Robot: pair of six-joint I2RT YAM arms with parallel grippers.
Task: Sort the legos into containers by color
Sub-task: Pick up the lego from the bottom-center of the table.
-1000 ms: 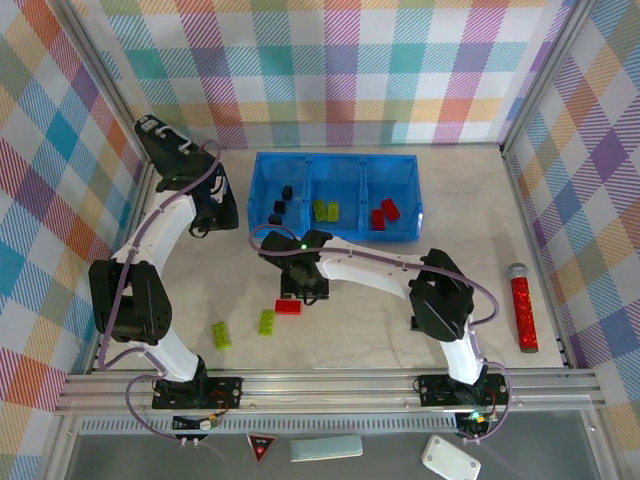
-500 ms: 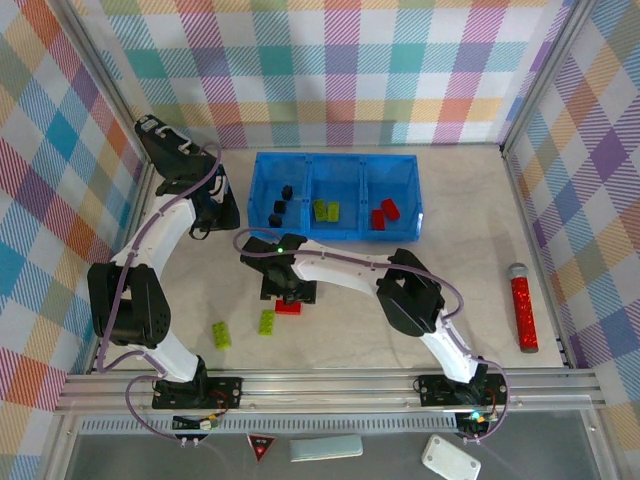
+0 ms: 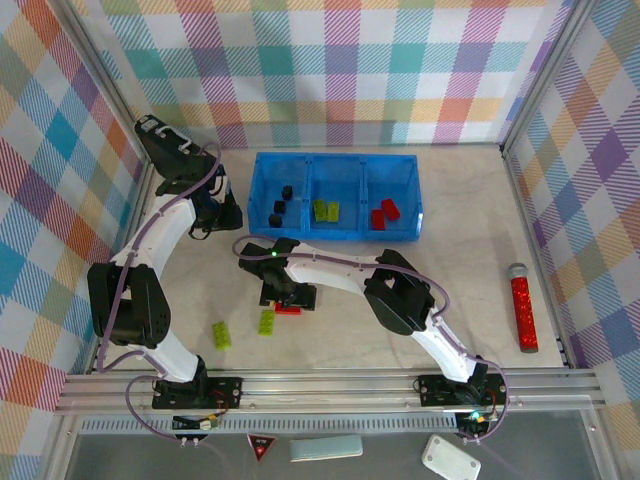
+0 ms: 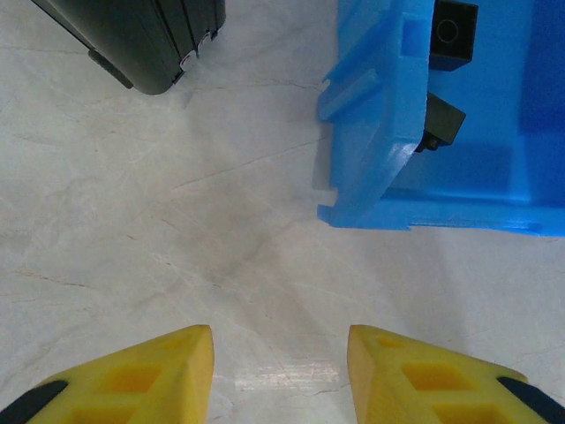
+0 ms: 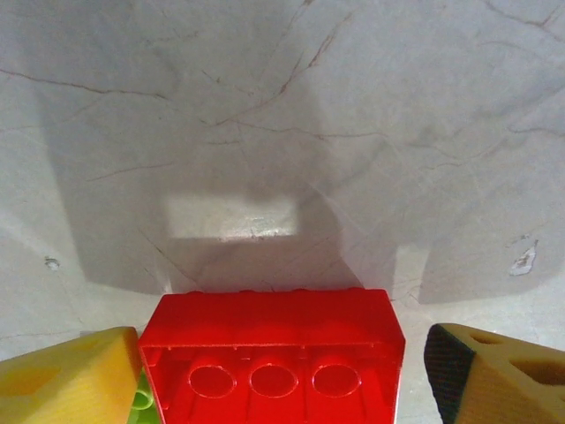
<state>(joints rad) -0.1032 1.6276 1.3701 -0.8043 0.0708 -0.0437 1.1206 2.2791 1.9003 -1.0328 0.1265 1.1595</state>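
right gripper [image 5: 278, 375] sits low over the red brick [image 5: 274, 340] on the table, jaws wide either side, not yet pinching. next call: squeeze, lift, carry it to the blue tray [image 3: 258, 190], right-hand compartment with the reds. left gripper [image 4: 281, 380] hovers empty, jaws slightly apart.

counted four green legos [image 3: 267, 321], three red legos [image 3: 390, 208], three black legos [image 3: 279, 206], one blue tray [image 3: 335, 157], one glittery cylinder [image 3: 524, 310].

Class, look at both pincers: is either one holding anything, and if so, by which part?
Nothing is held. The left pincer is empty; the right pincer stands open astride the red brick, with a gap on one side.
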